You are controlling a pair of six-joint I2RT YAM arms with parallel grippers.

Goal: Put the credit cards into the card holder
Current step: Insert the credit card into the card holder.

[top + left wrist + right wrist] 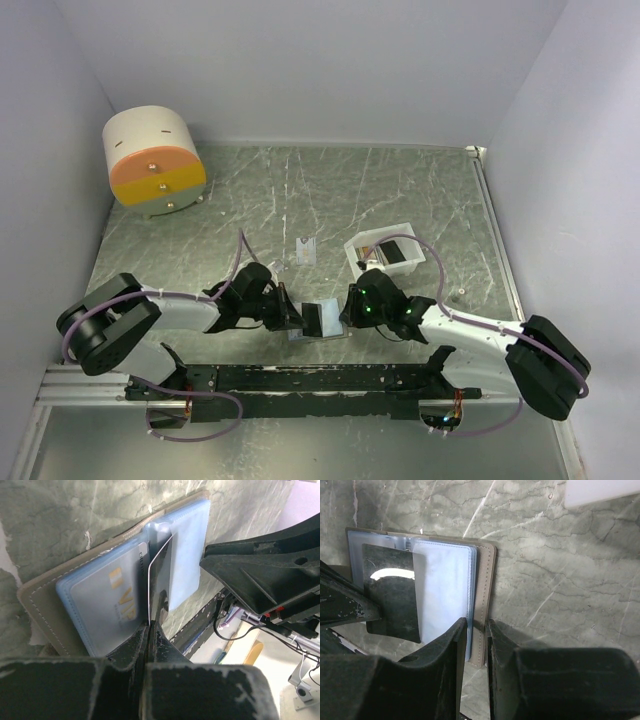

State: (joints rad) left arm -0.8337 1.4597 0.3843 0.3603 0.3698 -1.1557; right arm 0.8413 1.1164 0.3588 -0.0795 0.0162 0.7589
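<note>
We find the card holder point(322, 318) lying open and flat on the tabletop point(300, 190), near the white tray point(372, 236), off its near-left corner. Its taupe-grey cover faces down and its light blue pockets face up. The right tool point(477, 625) straddles its right-hand edge. One dark glossy card point(161, 572) slants over the fold, far end at a pocket mouth, tail clamped in the left tool point(149, 625). A card lettered VIP point(117, 600) sits under a clear sleeve. One pale card point(307, 250) lies flat left of the tray, apart from it. We note dark cards point(393, 252) inside the tray.
</note>
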